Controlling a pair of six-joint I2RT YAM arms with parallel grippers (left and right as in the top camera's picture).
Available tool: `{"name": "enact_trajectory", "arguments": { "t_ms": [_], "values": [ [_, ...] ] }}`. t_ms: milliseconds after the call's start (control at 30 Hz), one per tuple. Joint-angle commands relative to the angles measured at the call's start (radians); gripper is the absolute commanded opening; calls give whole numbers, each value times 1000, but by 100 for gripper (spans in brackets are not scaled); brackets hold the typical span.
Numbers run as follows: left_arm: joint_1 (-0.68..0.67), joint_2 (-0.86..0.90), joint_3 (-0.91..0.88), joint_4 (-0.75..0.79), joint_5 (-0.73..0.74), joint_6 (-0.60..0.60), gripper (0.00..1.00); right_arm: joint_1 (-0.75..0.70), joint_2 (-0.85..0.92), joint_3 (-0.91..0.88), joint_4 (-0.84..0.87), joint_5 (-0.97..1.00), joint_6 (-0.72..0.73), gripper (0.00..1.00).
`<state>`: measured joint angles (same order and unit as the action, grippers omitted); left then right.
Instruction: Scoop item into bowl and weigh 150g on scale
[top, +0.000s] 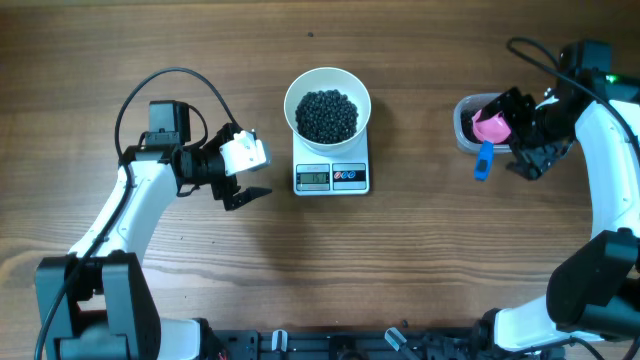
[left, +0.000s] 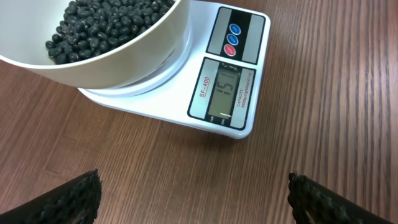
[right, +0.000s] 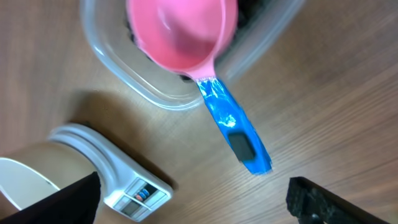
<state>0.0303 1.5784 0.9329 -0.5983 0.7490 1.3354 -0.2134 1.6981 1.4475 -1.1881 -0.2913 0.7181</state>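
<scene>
Beans (top: 326, 114) sit heaped in the white bowl (top: 300, 85), and the bowl is on the scale (top: 332, 177) at mid-table. In the left wrist view the display (left: 229, 92) shows digits starting 15; the last digit is too small to read. So the weigh looks about done, and most of the risk from here is disturbing what's already set.

Left gripper (top: 250, 173): claw spread wide, holding nothing, just left of the scale and pointing at it. If that arm swings right or drops it'd knock the scale or bowl. The reading would jump, and the bowl overhangs the platform, so it could slide off-centre.

Right gripper (top: 522, 135): claw spread too, w/ fingertips (right: 329, 199) far apart at the frame corners and nothing between them. The pink scoop (right: 183, 31) lies in the clear tub (right: 112, 68) at far right. Its blue handle (right: 236, 130) sticks out over the rim toward the near side, just below the claw.

- Lifting or pulling the arm away could catch the handle. That'd flip the scoop out, or drag the light tub across the table (top: 420, 260).
- The scoop looks poorly balanced w/ the handle overhanging, so it may tip out by itself.
- 1 more scoopful would prob. overshoot 150 g.
</scene>
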Motion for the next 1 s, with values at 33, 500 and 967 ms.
{"name": "enact_trajectory", "arguments": {
  "t_ms": [33,500,967],
  "values": [
    [5,-15,-3,1,8,19,100,-34,-56,17,-83,-3,-93,99],
    [5,-15,-3,1,8,19,100,-37,-713,78,-204,-31,-169,100],
    [5,-15,-3,1,8,19,100,-35,-1246,-530,449,164,-665,100]
  ]
}}
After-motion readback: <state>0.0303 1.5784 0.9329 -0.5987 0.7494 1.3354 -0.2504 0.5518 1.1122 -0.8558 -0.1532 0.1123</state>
